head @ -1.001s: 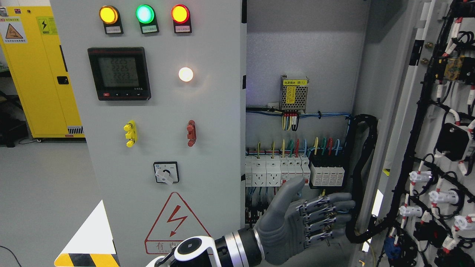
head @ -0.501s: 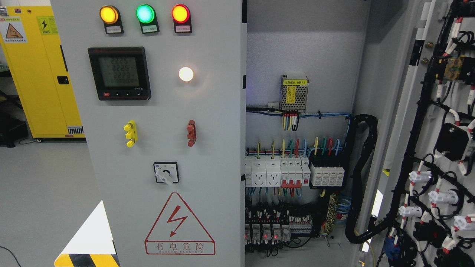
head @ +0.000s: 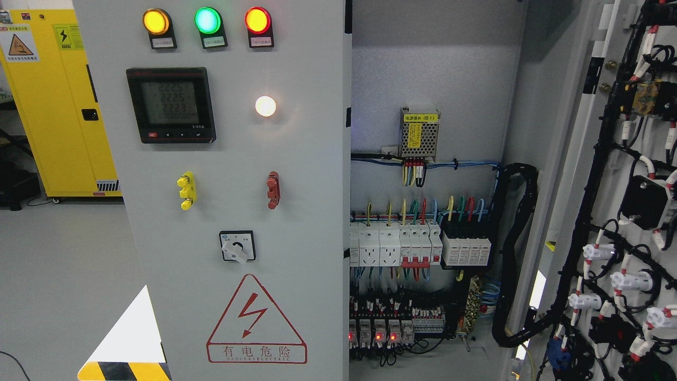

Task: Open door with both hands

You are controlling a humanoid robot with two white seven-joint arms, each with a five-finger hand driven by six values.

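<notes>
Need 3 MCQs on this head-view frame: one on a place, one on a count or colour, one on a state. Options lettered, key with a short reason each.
1. Where is the yellow-labelled power supply module?
A. On the left door's front
B. On the back panel inside the cabinet, above the breaker row
C. On the floor

2. How many round indicator lamps run along the top of the left door?
A. Two
B. Three
C. Five

3. What state is the right door in?
A. Swung open, wiring side showing
B. Shut
C. Removed

Key:
1 B: it sits on the grey back panel, above the breaker row.
2 B: amber, green and red lamps, all lit.
3 A: its inner face with black cable harnesses faces the camera, and the cabinet interior is exposed.
</notes>
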